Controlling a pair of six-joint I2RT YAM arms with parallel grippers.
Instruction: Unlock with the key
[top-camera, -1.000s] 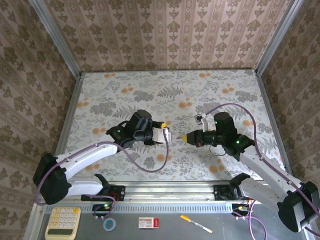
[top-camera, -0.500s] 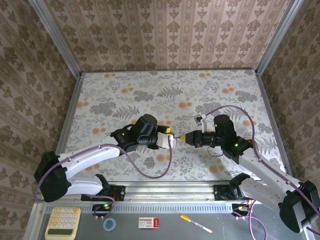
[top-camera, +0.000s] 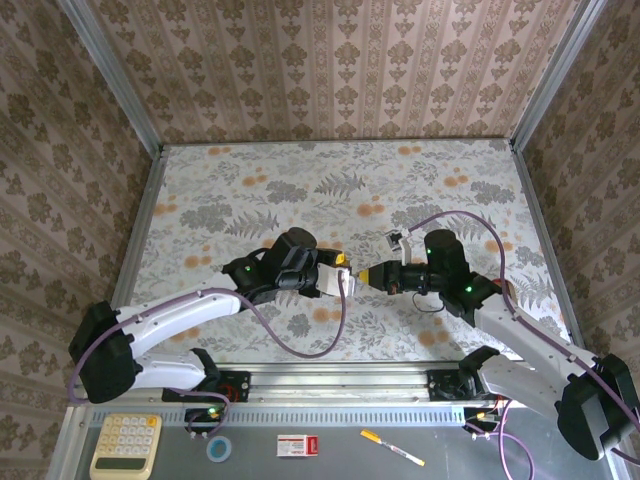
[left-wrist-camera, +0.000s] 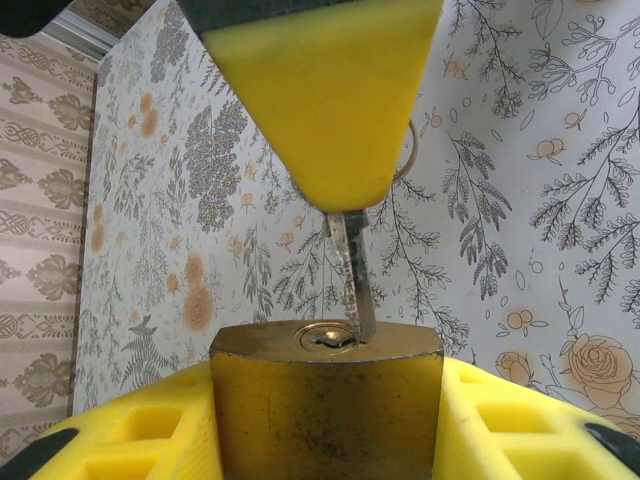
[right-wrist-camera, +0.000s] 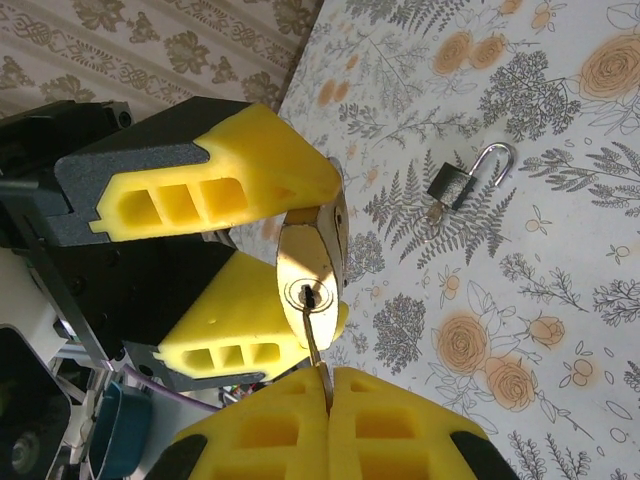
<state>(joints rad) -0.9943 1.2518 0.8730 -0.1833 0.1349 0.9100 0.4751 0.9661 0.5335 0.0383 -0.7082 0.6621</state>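
Key (left-wrist-camera: 352, 280) pinched at its head in the right end effector (right-wrist-camera: 327, 378); blade tip at the keyway, possibly just inside, depth unclear. Blade axis points straight into the brass padlock (left-wrist-camera: 325, 400), clamped in the left end effector (top-camera: 337, 281). Arms meet nose to nose above the bench (top-camera: 300, 180).
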